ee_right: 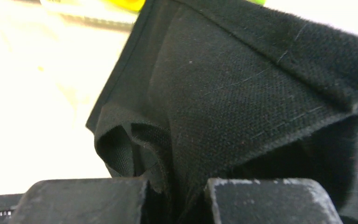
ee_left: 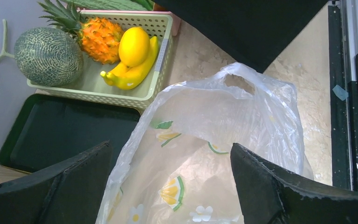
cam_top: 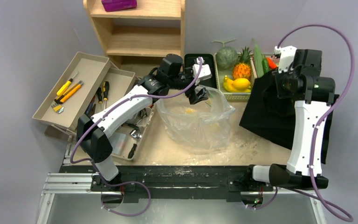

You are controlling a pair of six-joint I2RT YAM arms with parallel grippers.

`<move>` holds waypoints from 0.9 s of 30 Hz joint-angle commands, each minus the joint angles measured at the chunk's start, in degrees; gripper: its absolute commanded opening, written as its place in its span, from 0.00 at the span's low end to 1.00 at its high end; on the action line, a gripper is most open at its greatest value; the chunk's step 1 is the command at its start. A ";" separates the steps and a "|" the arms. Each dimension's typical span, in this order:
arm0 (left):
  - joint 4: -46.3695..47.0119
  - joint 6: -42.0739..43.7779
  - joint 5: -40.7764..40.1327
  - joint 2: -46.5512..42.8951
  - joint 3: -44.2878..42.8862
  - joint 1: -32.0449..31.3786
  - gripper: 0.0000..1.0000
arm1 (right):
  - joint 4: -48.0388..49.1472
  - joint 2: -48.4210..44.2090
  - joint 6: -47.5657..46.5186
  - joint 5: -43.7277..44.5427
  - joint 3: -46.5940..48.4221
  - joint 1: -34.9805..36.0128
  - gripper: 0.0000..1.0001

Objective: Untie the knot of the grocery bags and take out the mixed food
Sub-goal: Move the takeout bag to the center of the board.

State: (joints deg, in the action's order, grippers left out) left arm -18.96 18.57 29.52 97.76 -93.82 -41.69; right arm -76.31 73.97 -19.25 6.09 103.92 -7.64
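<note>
We see our left claw spread wide above the clear plastic bag, our right claw pinched onto the black cloth bag

I count two bags: one clear plastic bag and one black cloth bag. Behind the plastic bag stands one basket holding one melon, one pineapple, one yellow fruit and one banana bunch. Also behind it is one black tray. Off to its left are two beige trays.

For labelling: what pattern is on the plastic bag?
Plastic bag: lemon slices, white flowers; left wrist view.
</note>
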 commanded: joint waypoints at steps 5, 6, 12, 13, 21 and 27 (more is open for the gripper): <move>3.11 -7.41 -2.49 -1.41 -0.43 2.63 0.94 | 10.80 3.77 2.86 -4.65 26.09 0.33 0.00; 4.30 -9.69 -2.42 -1.90 -0.29 3.61 0.94 | 10.63 4.56 2.91 -5.68 28.85 0.36 0.00; 12.45 -11.31 -4.96 -8.88 4.68 6.40 0.94 | 18.34 4.38 5.86 -22.55 30.59 0.39 0.00; 12.79 -11.29 -5.78 -9.84 4.99 6.56 0.94 | 20.06 4.53 6.75 -25.60 30.93 0.35 0.00; 8.85 -11.48 -16.00 -13.64 4.84 8.85 0.94 | 33.44 6.03 11.91 -34.65 33.17 0.42 0.00; 5.29 -21.98 -20.98 -14.17 5.76 14.78 0.92 | 42.96 6.81 15.98 -37.21 33.95 0.44 0.00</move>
State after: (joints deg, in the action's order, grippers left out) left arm -11.16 4.54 14.24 84.12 -88.49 -31.35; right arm -64.45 83.92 -6.61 -24.40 131.09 -7.16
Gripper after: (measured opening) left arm 0.929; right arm 0.023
